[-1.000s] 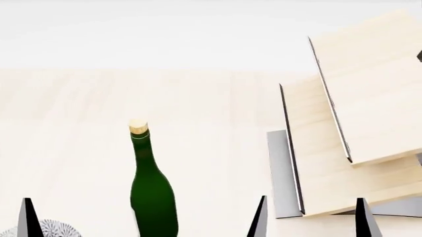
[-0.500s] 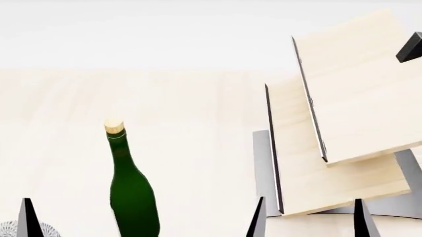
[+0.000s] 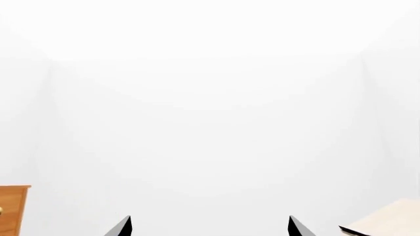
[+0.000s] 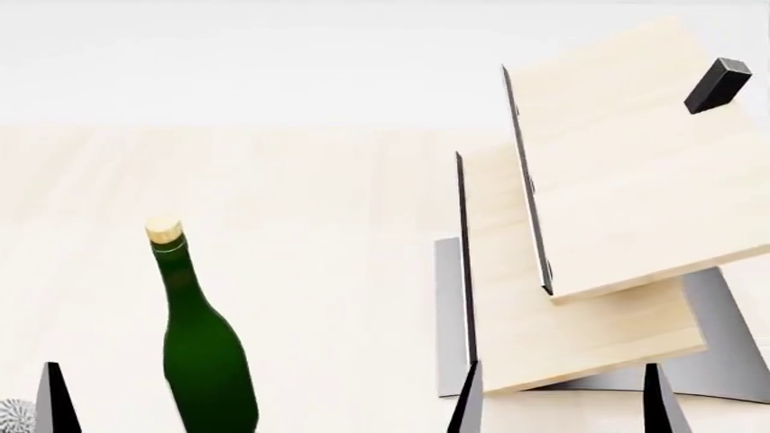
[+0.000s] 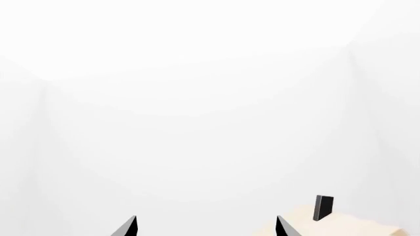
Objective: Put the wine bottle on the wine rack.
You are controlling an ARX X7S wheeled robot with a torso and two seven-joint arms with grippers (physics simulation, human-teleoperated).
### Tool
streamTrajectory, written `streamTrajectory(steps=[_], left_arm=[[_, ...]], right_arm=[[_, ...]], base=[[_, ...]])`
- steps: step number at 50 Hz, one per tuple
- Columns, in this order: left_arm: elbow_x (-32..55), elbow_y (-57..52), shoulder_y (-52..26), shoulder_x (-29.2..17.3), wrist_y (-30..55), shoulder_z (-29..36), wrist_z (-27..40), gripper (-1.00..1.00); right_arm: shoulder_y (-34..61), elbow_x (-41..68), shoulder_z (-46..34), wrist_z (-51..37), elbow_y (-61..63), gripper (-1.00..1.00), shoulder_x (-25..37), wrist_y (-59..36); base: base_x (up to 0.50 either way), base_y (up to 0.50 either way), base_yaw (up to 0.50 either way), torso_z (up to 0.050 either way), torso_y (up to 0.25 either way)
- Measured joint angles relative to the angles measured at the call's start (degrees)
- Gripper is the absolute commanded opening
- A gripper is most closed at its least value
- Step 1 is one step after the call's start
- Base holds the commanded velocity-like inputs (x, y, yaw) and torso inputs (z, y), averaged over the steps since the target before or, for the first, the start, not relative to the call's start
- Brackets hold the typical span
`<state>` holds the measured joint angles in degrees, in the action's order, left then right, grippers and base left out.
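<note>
Bottle and rack slid left in head view, so view swung right. Wine bottle [image 4: 202, 361] upright on counter, left of wine rack [image 4: 590, 234], apart. Left gripper [image 3: 208, 227], right gripper [image 5: 204, 226] both spread, empty. Risk: tall bottle, clumsy grab tips it

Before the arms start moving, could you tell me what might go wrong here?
The wine bottle stands tall and narrow, so a sideways nudge from the left gripper could topple it. The wine rack has slanted panels, so a poorly seated bottle might slide off. Both grippers are open and hold nothing.
</note>
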<state>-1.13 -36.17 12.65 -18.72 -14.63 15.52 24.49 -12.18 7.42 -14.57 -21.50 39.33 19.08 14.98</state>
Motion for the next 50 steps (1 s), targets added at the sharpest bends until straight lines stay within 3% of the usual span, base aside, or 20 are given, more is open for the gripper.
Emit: streamTrajectory(steps=[50], left_arm=[[0.26,0.81,-0.27,-0.83,-0.70,0.81,0.97,1.00]], right_arm=[[0.32,-1.10,-1.27,-0.91,-0.53,1.00,0.70,-0.23]], base=[[0.00,-0.07,0.00,0.000,0.000]])
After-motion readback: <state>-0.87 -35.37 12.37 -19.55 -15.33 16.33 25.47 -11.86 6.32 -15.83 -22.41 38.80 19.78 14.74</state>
